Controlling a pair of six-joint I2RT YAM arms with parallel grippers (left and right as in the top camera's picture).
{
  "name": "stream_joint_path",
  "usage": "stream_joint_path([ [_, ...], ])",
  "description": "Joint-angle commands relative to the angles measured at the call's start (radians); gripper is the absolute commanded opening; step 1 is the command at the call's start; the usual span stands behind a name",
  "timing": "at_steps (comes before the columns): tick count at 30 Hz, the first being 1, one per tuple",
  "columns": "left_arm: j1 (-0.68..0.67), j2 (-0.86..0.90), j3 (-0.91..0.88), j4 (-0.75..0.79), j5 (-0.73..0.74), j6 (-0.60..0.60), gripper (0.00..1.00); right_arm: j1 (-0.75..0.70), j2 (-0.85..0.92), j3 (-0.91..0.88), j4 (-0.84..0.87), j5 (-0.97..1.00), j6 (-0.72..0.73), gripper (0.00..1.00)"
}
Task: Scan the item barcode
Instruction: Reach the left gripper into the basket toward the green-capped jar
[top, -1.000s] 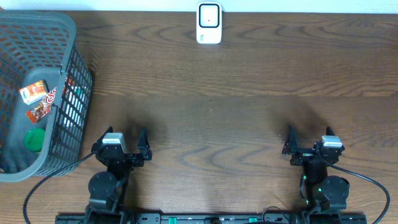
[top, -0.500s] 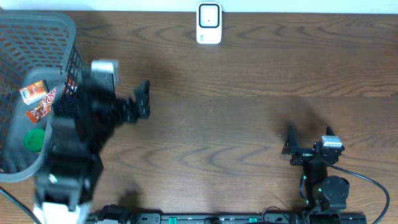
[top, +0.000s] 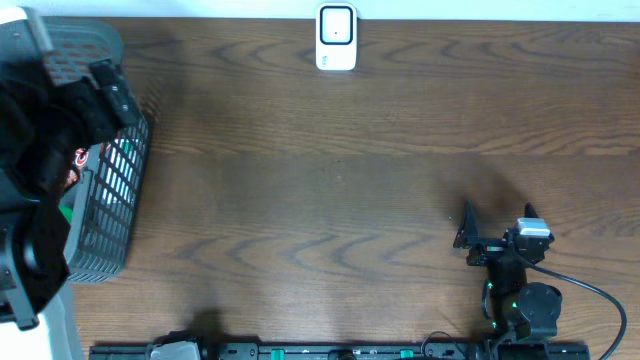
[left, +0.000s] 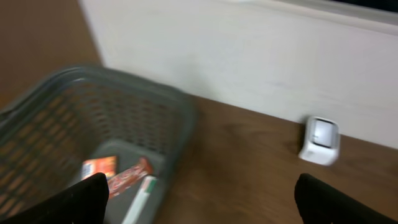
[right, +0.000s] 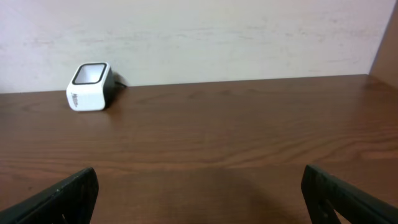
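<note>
The white barcode scanner (top: 336, 37) stands at the table's far edge; it also shows as the scanner (left: 321, 140) in the left wrist view and the scanner (right: 90, 86) in the right wrist view. The items lie in the grey basket (top: 112, 190): an orange packet (left: 99, 168), a red wrapped bar (left: 127, 177) and a white-and-green item (left: 142, 199). My left gripper (left: 198, 194) hangs open high above the basket's right rim, holding nothing. My right gripper (top: 496, 220) rests open near the front right, with bare wood between its fingers.
The raised left arm (top: 40, 150) blocks most of the basket from above. A pale wall (right: 199, 31) runs behind the table's far edge. Brown wood (top: 330, 200) stretches between the basket and the right arm.
My left arm has lifted from the table's front edge and swung up and left over the basket, staying open. The right arm has not moved.
</note>
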Motion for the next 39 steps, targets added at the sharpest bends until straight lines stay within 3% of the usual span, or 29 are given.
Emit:
stream_joint_path([
  [1, 0.095, 0.033, 0.013, -0.03, -0.226, -0.128, 0.96, -0.004, -0.007, -0.002, -0.003, 0.009, -0.009, 0.99],
  [5, 0.24, 0.093, 0.013, -0.067, -0.224, -0.15, 0.96, -0.004, -0.007, -0.002, -0.003, 0.009, -0.009, 0.99],
  [8, 0.351, 0.156, 0.013, -0.122, -0.224, -0.234, 0.96, -0.004, -0.007, -0.002, -0.003, 0.009, -0.009, 0.99],
  [14, 0.475, 0.3, 0.013, -0.237, -0.224, -0.346, 0.96, -0.004, -0.007, -0.002, -0.003, 0.009, -0.009, 0.99],
  [25, 0.495, 0.562, -0.076, -0.307, -0.216, -0.524, 0.96, -0.004, -0.007, -0.002, -0.003, 0.009, -0.009, 0.99],
  [39, 0.502, 0.568, -0.319, -0.169, -0.222, -0.523, 0.96, -0.004, -0.007, -0.002, -0.003, 0.009, -0.009, 0.99],
])
